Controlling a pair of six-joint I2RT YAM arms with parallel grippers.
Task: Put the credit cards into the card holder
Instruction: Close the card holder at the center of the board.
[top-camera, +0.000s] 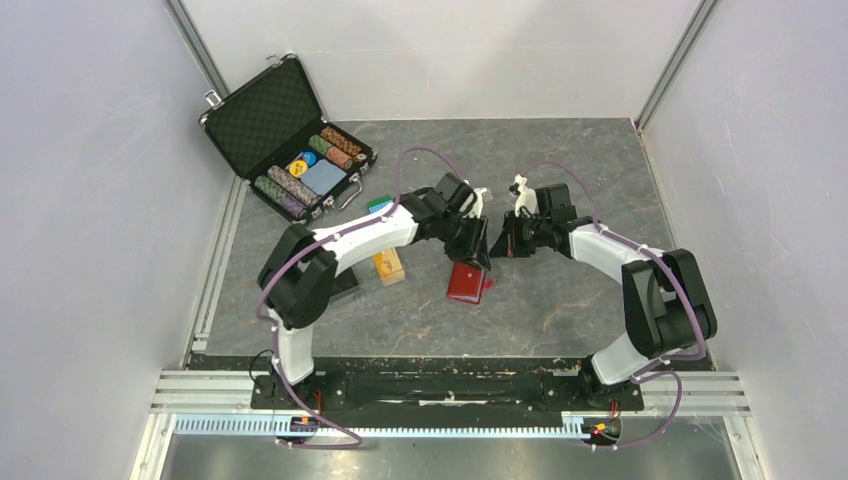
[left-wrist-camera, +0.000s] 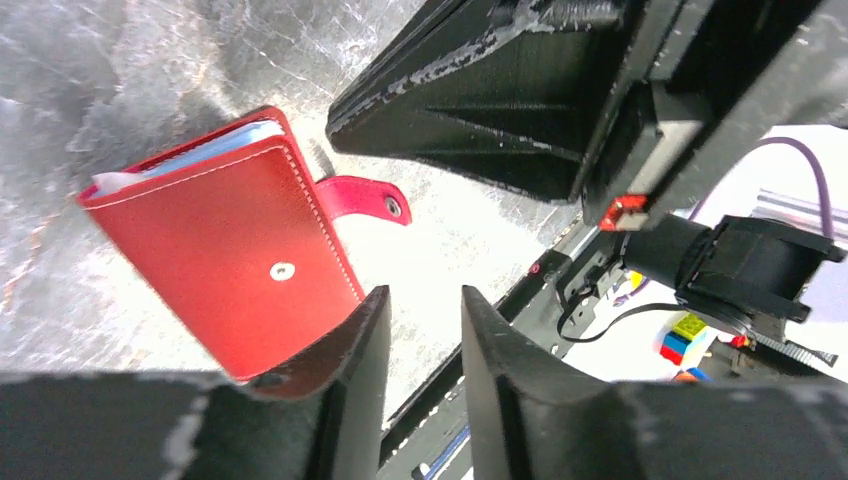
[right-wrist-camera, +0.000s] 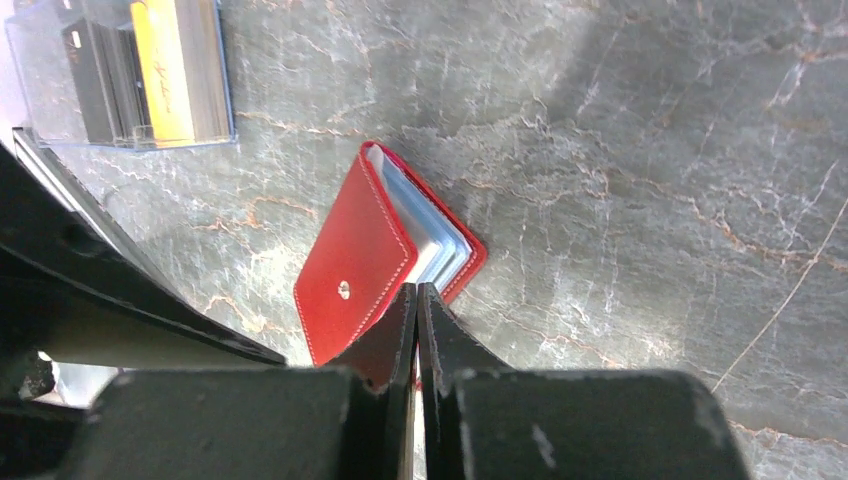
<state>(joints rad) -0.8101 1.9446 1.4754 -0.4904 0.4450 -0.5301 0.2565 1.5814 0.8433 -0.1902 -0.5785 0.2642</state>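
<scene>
Lying unsnapped: card holder (right-wrist-camera: 350, 265) (red)

The card holder (top-camera: 466, 283) lies near the middle of the table (top-camera: 560, 180), just in front of the left gripper (left-wrist-camera: 425, 335) and the right gripper (right-wrist-camera: 417, 302), which meet over its rear edge. A box (top-camera: 388, 267) holding credit cards (right-wrist-camera: 165, 70) lies to its left, under the left arm. The chip case (top-camera: 265, 115) sits at the rear left, poker chips (top-camera: 340, 146) in it
</scene>
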